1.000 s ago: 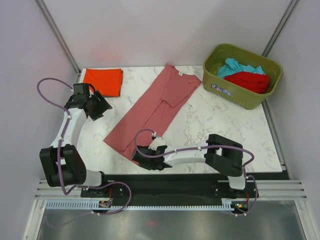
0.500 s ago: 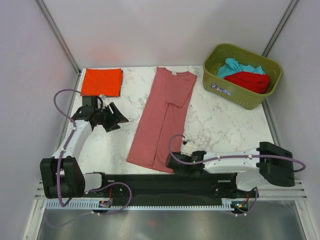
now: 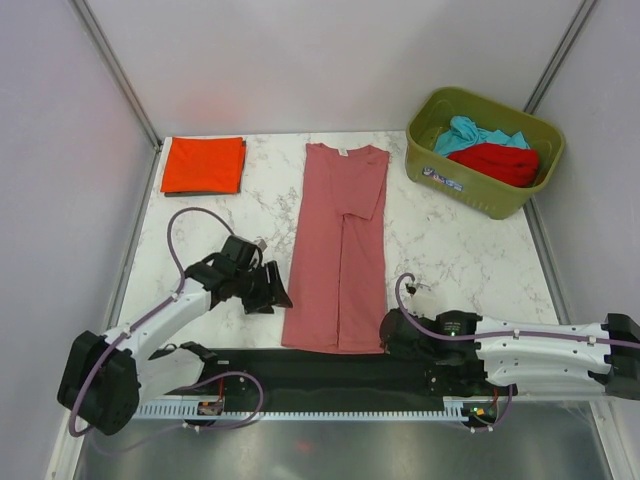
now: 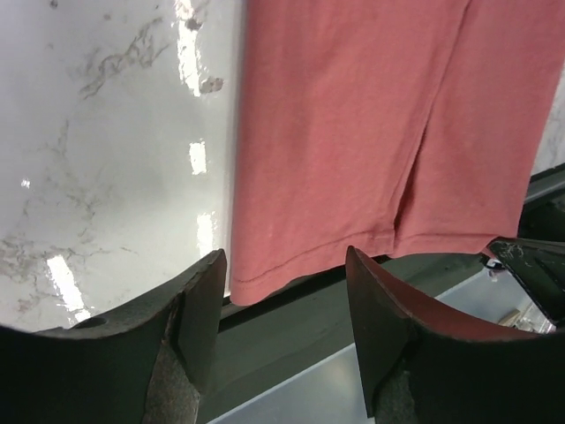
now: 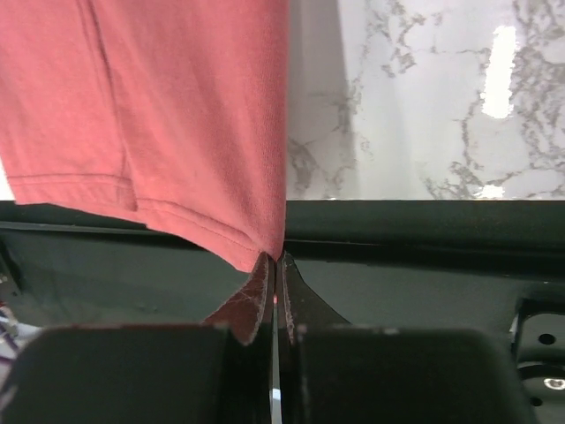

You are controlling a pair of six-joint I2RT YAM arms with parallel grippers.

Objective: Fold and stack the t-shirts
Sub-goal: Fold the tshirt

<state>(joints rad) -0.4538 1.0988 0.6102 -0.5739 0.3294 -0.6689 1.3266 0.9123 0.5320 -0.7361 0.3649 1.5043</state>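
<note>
The dusty pink t-shirt (image 3: 340, 250) lay flat as a long narrow strip, sides folded in, down the middle of the marble table (image 3: 450, 250), its right hem corner pinched in the clenched right gripper (image 5: 275, 269), the left gripper (image 4: 282, 265) hovering released and empty near the left hem.

nothing readable is showing in any view. bin (image 3: 484, 150) is carrying a pale label strip (image 3: 441, 176) along its near wall, with print too small to make out. pink shirt (image 3: 340, 240) is showing a small light tag (image 3: 341, 152) at the collar, also too small to read. both wrist views are showing only plain cloth, with no lettering.
</note>
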